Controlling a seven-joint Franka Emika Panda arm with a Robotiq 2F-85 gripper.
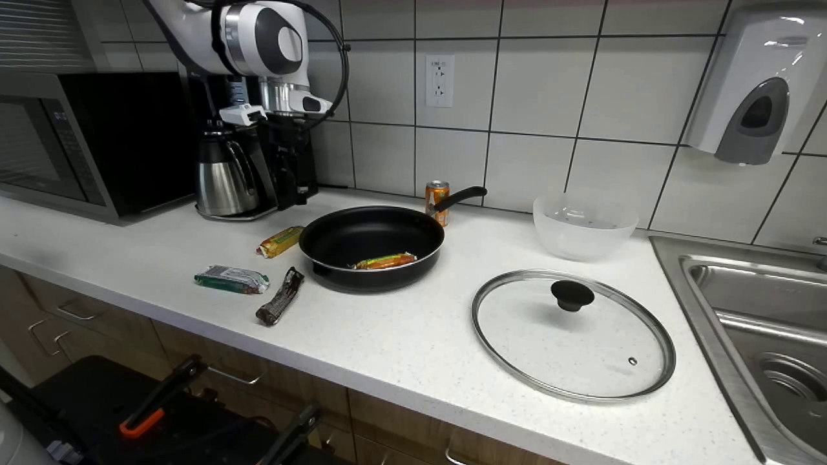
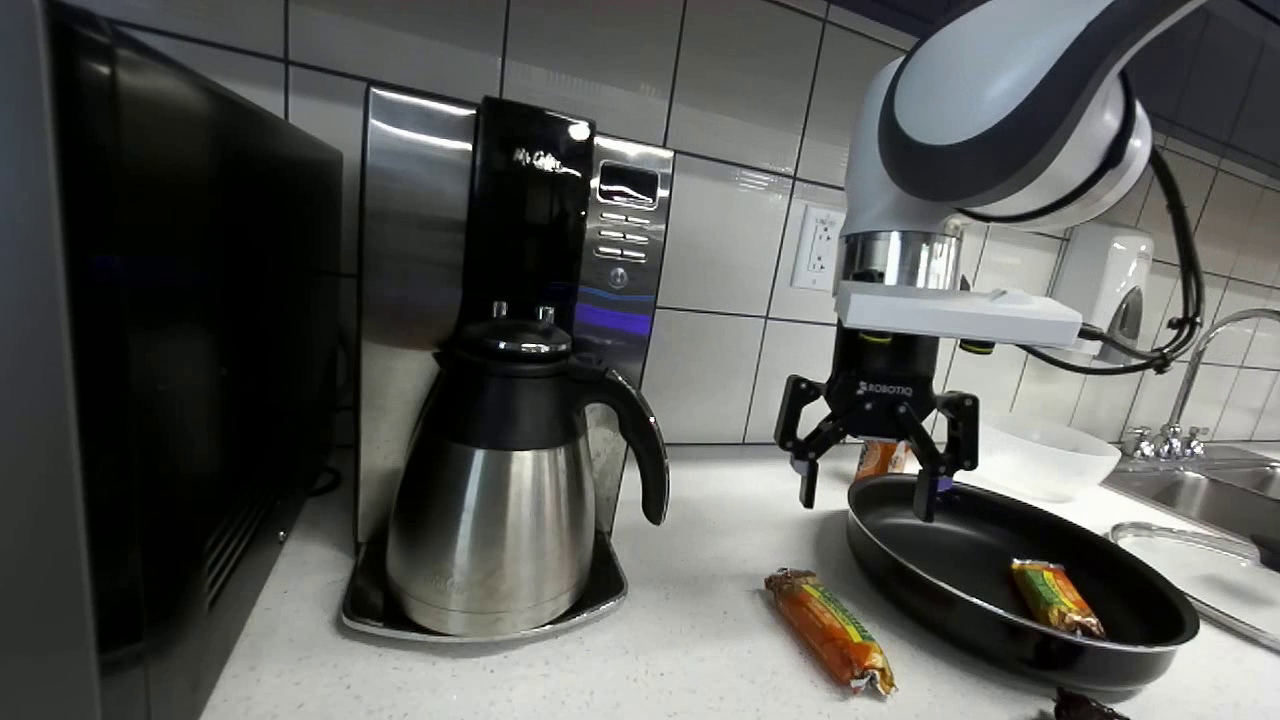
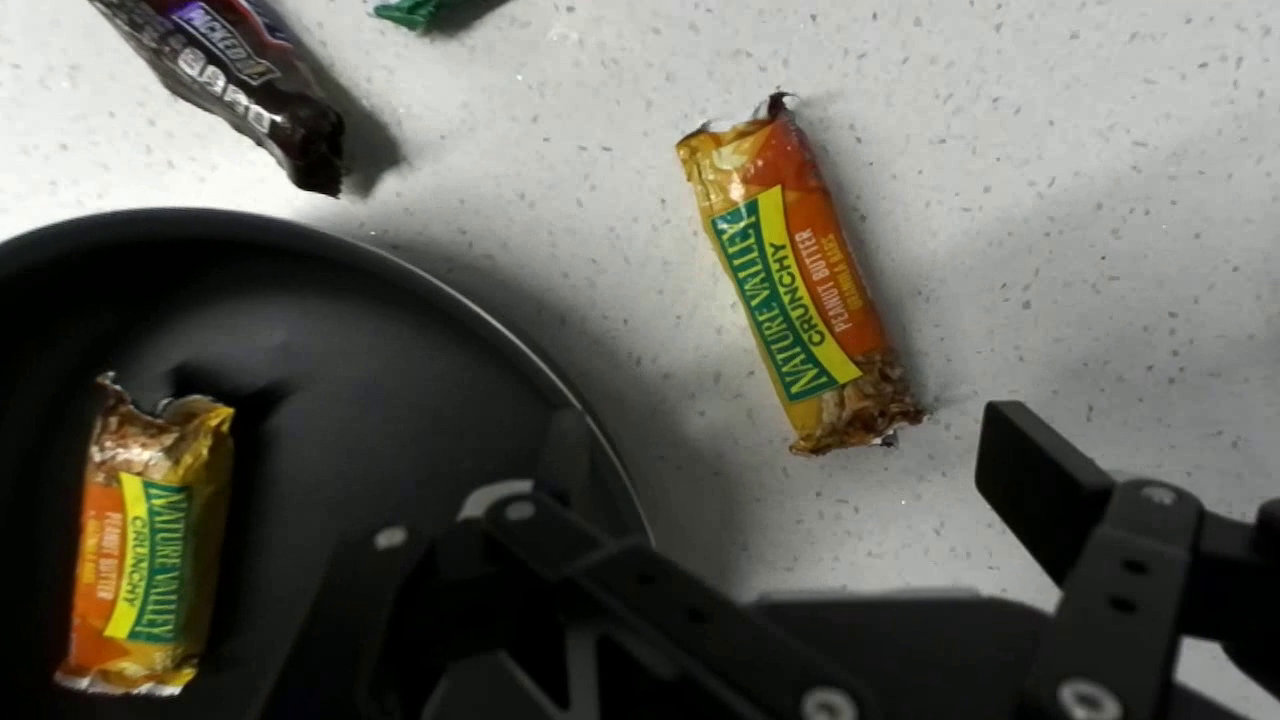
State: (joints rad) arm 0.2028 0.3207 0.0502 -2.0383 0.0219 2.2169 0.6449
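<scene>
Nearest, at nine o'clock in an exterior view, stands the microwave [image 2: 200, 330]; at seven, a wide sideways swing could topple the carafe [image 2: 490, 540]. At five, a shiny-wrapped granola bar [image 2: 830, 630] lies on the tabletop [image 2: 700, 580]; I'd fear an off-centre pinch letting it slip. At four hangs the end effector [image 2: 868, 495], fingers spread, nothing between them; lowered carelessly, one could clip the pan [image 2: 980, 560].

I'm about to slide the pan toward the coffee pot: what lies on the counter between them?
A granola bar lies between the coffee pot and the pan; both exterior views show it.
</scene>
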